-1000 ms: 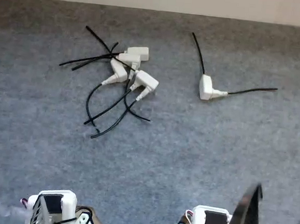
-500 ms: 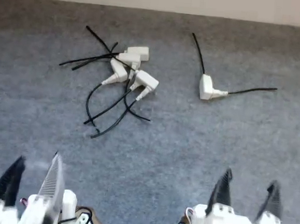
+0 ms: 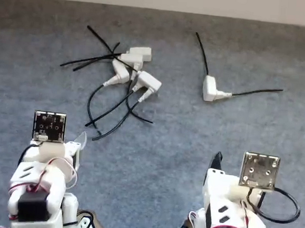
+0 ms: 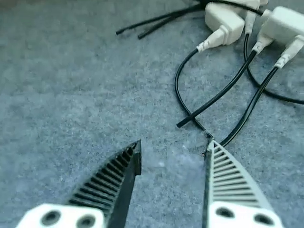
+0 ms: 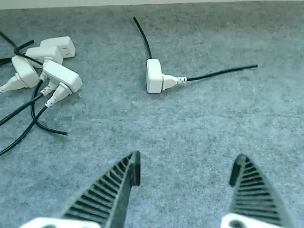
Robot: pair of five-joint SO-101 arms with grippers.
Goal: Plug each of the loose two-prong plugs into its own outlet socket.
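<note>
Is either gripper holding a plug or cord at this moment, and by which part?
Nothing is held: the left gripper and right gripper are both open and empty.

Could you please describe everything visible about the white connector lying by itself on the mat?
The white connector lies flat on the grey felt-like mat, apart from the tangled pile. It looks like smooth plastic: a boxy block with a narrower ribbed neck, possibly a plug seated in a socket. One thin black cord leaves the block toward the far edge; a second cord runs sideways from the neck. Only the mat touches it.
</note>
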